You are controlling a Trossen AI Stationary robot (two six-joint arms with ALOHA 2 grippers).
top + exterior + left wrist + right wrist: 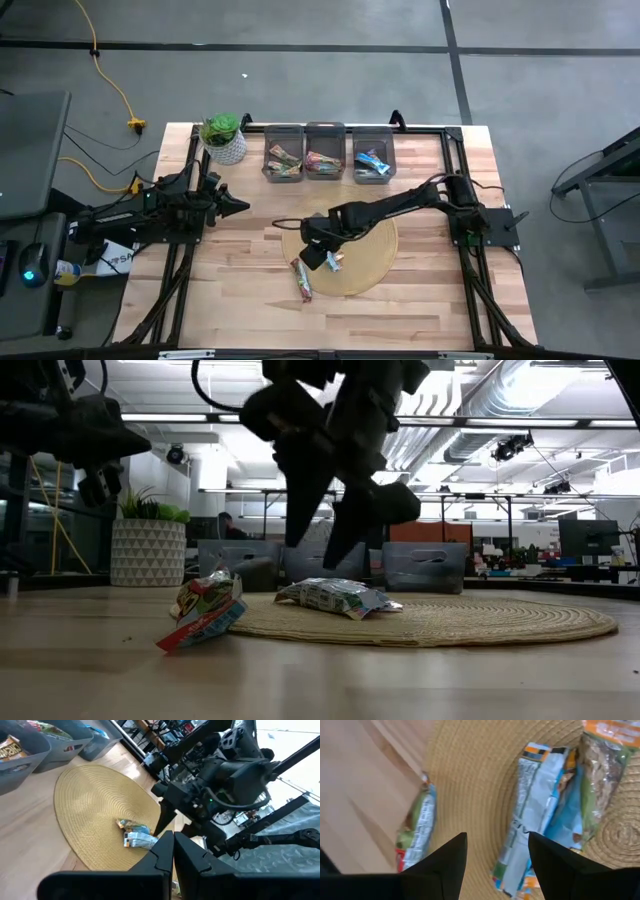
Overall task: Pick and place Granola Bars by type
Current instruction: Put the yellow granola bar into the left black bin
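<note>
A round woven mat [365, 262] lies mid-table. On it lie two Granola Bars side by side, a blue-and-white one [532, 820] and a green-and-orange one [602, 767]; the low view shows them as one heap [335, 597]. A red-and-green bar [302, 280] [415, 830] lies at the mat's near-left rim, one end tipped up [205, 610]. My right gripper [318, 255] [497, 865] hangs open above the mat, slanting down, its fingers over the gap between the red-and-green bar and the blue-and-white one, touching neither. My left gripper [240, 205] [172, 855] waits shut at the table's left.
Three grey bins [283, 152] [325, 152] [372, 152] stand in a row at the far edge, each with bars inside. A potted plant [224, 138] stands left of them. Bare wood shows along the near side of the table [400, 320].
</note>
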